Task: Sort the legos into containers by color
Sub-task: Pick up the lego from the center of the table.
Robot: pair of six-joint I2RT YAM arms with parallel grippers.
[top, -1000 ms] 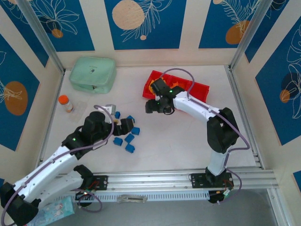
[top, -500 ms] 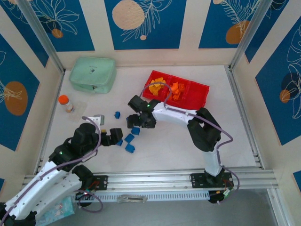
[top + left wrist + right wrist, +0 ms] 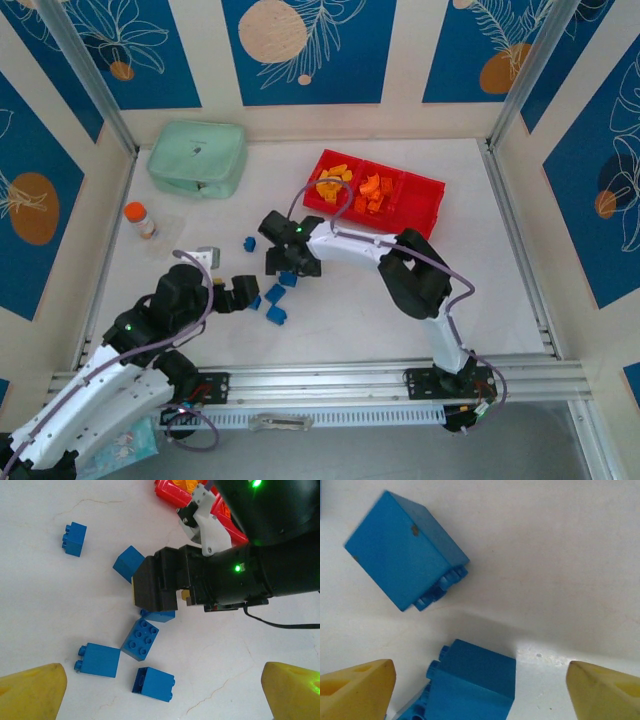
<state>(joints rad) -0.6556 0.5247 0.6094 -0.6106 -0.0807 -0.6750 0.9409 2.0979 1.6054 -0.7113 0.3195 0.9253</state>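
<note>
Several blue legos lie loose on the white table: one apart [image 3: 249, 242], others clustered [image 3: 275, 294], [image 3: 276, 315]. The red tray [image 3: 432, 190] stands at the back, with yellow legos [image 3: 333, 182] in its left compartment and orange ones [image 3: 372, 192] in the middle. My right gripper [image 3: 283, 260] hangs open low over the cluster, a blue lego [image 3: 472, 677] lying between its yellow fingertips [image 3: 355, 687] and another [image 3: 405, 550] beyond. My left gripper [image 3: 240, 293] is open just left of the cluster, with blue legos [image 3: 141, 639], [image 3: 154, 684] on the table in front of it.
A mint-green zip case [image 3: 198, 158] sits at the back left and an orange-capped bottle [image 3: 139, 219] by the left wall. The right arm's black body [image 3: 210, 580] reaches across above the blue legos. The tray's right compartment [image 3: 420, 203] holds nothing.
My right gripper has swung from the tray leftward and down onto the blue cluster. My left gripper has drawn back toward the near left.
</note>
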